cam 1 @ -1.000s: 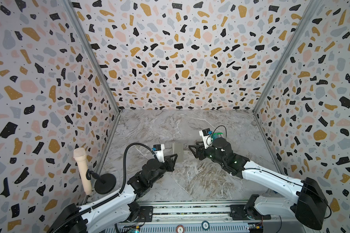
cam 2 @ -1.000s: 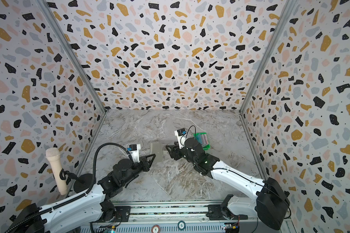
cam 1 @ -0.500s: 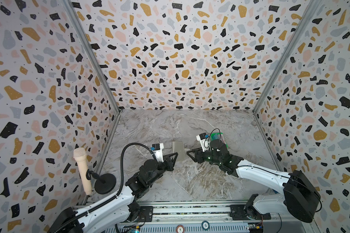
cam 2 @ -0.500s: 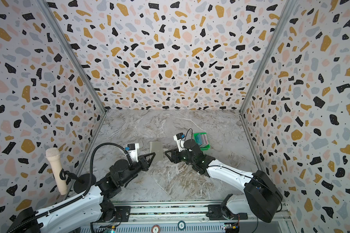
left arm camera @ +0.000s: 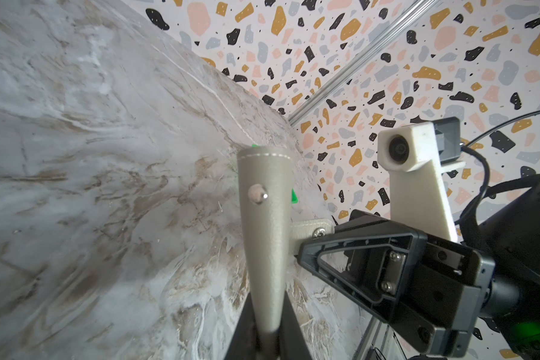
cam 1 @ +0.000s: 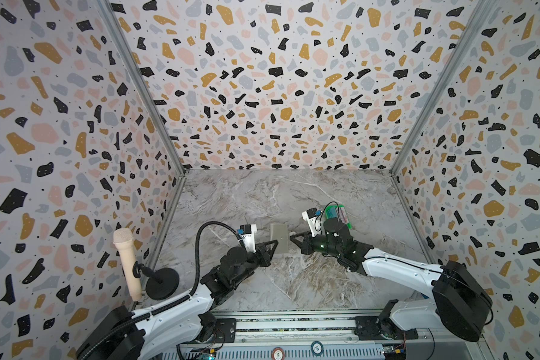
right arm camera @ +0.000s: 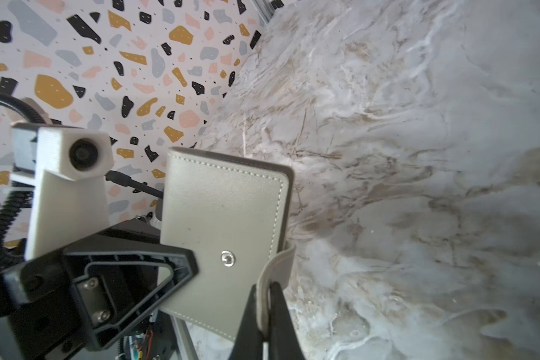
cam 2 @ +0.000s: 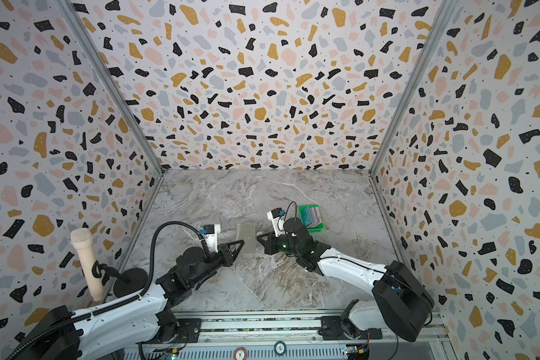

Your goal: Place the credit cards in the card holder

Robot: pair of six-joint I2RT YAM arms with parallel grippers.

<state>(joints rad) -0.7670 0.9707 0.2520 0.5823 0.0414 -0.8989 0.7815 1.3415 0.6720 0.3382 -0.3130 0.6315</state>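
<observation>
The card holder is a closed grey-taupe wallet with a round snap button, held up off the marble floor between both arms. My left gripper is shut on its near edge. My right gripper is shut on the holder's strap tab, which curls off the side of the holder. The credit cards stand stacked in a green tray behind the right arm, partly hidden by it.
The green tray sits at the right middle of the floor. A beige microphone on a round black stand is at the front left by the wall. Patterned walls enclose three sides.
My right gripper has moved in to the holder's right side and gone from open to shut on the strap tab. The left gripper has kept its grip and place.
</observation>
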